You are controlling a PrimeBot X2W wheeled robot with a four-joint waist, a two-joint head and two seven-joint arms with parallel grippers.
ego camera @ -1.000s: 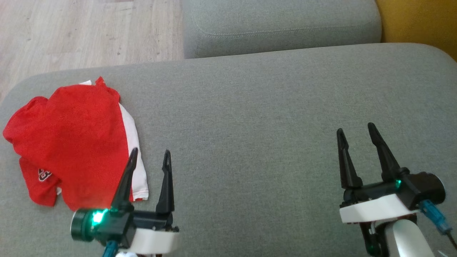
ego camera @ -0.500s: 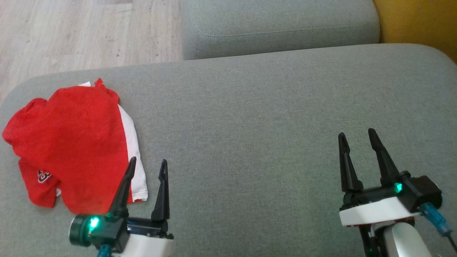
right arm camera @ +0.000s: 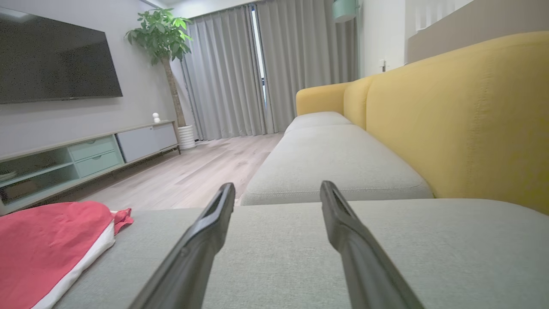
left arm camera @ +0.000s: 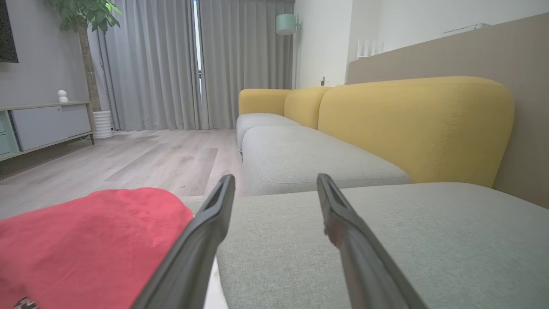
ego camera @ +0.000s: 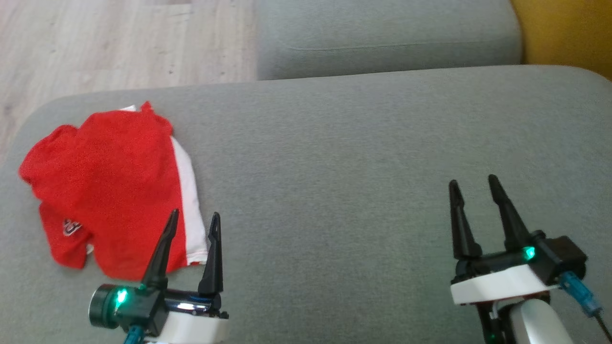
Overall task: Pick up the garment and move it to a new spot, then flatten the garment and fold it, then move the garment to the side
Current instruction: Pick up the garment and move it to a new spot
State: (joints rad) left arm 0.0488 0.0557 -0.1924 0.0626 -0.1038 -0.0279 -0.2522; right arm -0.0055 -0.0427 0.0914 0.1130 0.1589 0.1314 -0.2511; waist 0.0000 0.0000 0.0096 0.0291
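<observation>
The left tool (ego camera: 195, 212), at seven o'clock in the head view, stands spread and empty; the right tool (ego camera: 472, 179), at four o'clock, likewise. The red-and-white shirt (ego camera: 110, 181) lies on the grey sofa seat (ego camera: 334, 143) at nine o'clock, beside the left tool.
</observation>
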